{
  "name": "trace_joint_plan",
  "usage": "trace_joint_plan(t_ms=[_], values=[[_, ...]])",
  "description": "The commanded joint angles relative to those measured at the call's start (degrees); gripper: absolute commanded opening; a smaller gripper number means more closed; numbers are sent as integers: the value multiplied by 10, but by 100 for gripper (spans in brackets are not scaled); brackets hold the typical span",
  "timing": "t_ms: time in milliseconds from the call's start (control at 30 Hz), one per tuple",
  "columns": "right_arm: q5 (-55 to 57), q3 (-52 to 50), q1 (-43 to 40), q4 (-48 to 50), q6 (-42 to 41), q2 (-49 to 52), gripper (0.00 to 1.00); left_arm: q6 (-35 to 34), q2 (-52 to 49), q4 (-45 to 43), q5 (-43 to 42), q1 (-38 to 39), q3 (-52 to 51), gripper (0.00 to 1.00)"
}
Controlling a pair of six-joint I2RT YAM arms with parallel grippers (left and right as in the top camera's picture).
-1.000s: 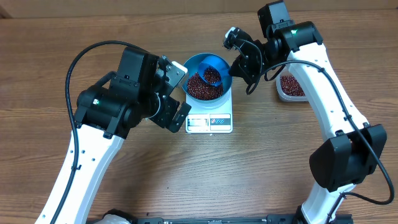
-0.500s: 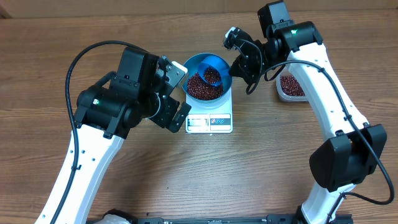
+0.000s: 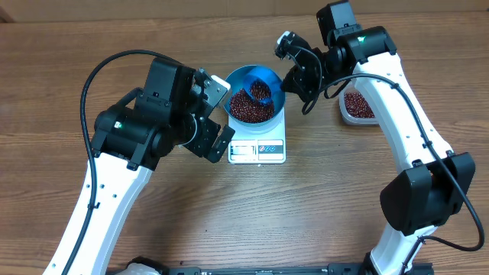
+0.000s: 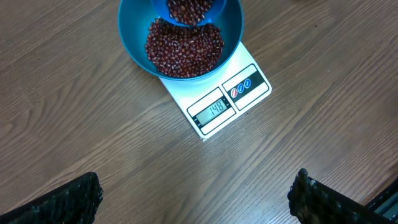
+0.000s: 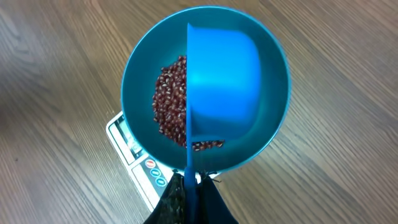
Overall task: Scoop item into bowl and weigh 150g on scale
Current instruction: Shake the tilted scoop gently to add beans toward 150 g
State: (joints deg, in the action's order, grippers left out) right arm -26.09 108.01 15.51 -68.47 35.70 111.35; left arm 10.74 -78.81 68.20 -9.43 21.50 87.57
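- Right claw [image 5: 188,186] pinches the scoop [image 5: 224,81] handle, tipped above the bowl [image 5: 273,130]; left claw [image 3: 220,116] gapes beside the bowl.
- Beans [image 4: 183,50] lie inside the bowl, scale [image 4: 249,93] beneath.
- Display seemingly just short: trickle single beans.

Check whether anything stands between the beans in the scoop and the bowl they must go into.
Nothing visible does. The right gripper holds the scoop tilted directly over the bowl, which sits on the scale. The beans in the scoop have an open drop onto those lying in the bowl.
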Motion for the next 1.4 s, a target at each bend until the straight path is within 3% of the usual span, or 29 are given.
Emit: trace_joint_plan(t_ms=[0,100,1367], values=[[-3,17,1,1,-14,-22,4,9,-3,2,-5,-1,3,100],[-1,17,2,-15,21,-22,4,9,-3,2,-5,-1,3,99],[2,17,2,-2,-8,-22,4,9,-3,2,-5,-1,3,100]])
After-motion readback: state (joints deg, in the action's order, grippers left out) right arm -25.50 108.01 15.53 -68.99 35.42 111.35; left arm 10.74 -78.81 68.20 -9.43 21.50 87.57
